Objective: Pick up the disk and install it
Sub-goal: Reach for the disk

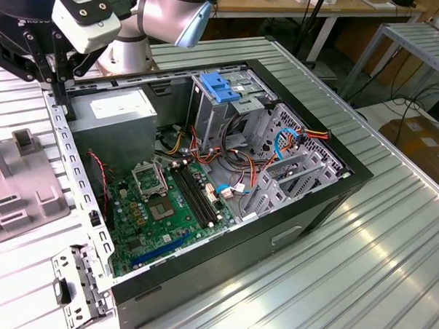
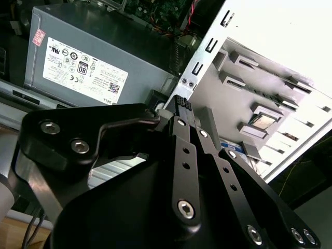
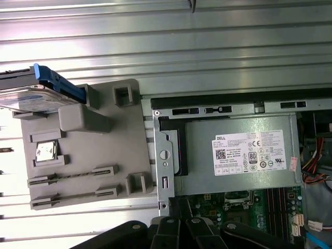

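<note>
Upper left of exterior frame: black metal gripper (image 1: 64, 107), fingers together, empty | silver rectangular disk in blue carrier (image 3: 28, 98) on grey plastic tray (image 3: 104, 150), corner farthest from fingers (away from black computer case (image 1: 312, 212)), lengthwise along ribbed metal table (image 3: 207, 52)

The disk (image 3: 32, 96) lies at a corner of the grey fixture plate (image 3: 104, 150), on the edge far from the open computer case (image 3: 165, 155). A small square chip (image 3: 45, 151) sits along that same edge. Inside the case, a grey power supply (image 3: 238, 155) adjoins the green motherboard (image 3: 254, 205). The gripper (image 3: 187, 223) hangs over the case's wall.
</note>
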